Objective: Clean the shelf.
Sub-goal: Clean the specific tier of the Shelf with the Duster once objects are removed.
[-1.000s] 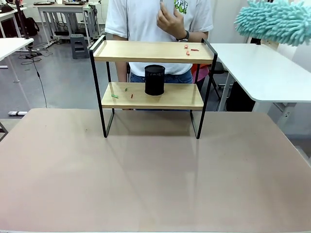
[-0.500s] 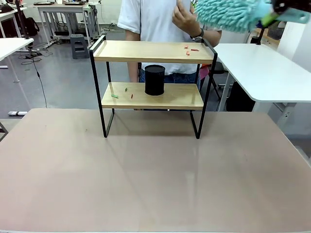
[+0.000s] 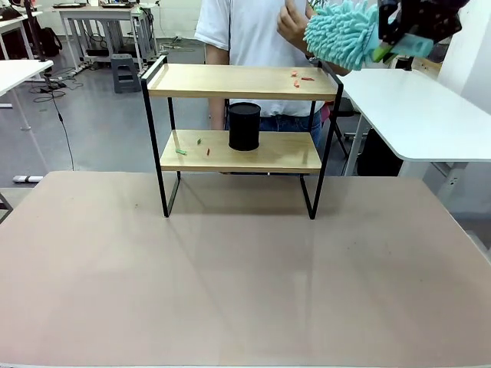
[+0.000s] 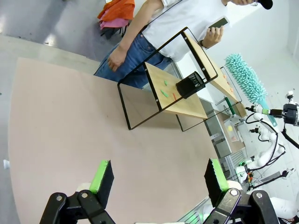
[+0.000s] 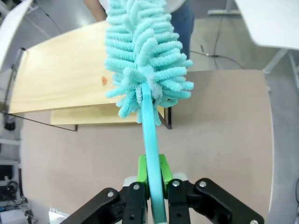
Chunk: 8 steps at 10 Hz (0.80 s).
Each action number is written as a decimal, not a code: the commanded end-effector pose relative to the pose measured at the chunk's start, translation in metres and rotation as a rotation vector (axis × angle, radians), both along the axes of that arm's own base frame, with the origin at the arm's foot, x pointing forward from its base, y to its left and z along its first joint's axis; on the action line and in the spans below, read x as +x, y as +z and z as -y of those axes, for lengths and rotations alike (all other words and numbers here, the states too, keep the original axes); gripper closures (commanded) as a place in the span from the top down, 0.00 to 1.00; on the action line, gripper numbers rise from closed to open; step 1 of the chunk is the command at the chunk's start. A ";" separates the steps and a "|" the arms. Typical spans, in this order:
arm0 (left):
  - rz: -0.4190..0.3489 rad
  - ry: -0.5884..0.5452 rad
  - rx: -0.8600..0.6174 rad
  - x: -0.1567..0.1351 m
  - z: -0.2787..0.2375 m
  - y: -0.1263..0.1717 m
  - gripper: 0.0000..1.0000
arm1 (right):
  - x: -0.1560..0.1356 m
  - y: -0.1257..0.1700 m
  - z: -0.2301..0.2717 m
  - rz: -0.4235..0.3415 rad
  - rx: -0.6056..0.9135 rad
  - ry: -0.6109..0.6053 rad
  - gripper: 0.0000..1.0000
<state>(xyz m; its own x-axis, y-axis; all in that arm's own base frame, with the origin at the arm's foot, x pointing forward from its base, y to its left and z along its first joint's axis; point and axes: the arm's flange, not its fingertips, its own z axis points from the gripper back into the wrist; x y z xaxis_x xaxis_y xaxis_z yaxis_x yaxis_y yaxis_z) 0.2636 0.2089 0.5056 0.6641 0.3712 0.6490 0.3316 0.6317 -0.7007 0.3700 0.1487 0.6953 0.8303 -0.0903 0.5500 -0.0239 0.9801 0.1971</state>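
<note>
Front view: the shelf (image 3: pixel 242 82) is standing at the tabletop's (image 3: pixel 245 276) far side, carrying a black cup (image 3: pixel 244 126) on its lower board. A teal duster (image 3: pixel 341 32) is hanging above its right end.

Left wrist view: the left fingers (image 4: pixel 102 176) are standing wide apart, holding nothing.

Right wrist view: the right fingers (image 5: pixel 142 171) are clamping the duster's handle.

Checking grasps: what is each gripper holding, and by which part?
The right gripper holds the duster by its handle; the left gripper is open, empty.
</note>
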 end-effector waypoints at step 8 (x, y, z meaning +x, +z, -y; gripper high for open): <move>0.029 -0.002 0.001 0.001 0.001 0.000 1.00 | 0.006 -0.025 -0.023 -0.140 0.054 0.196 0.12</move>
<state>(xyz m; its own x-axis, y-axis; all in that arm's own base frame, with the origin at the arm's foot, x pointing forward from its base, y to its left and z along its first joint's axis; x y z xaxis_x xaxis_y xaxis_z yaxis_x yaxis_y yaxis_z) 0.2634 0.2092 0.5060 0.6635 0.3715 0.6495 0.3317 0.6320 -0.7004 0.3737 0.1747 0.6661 0.8847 -0.0067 0.4661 -0.1056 0.9710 0.2145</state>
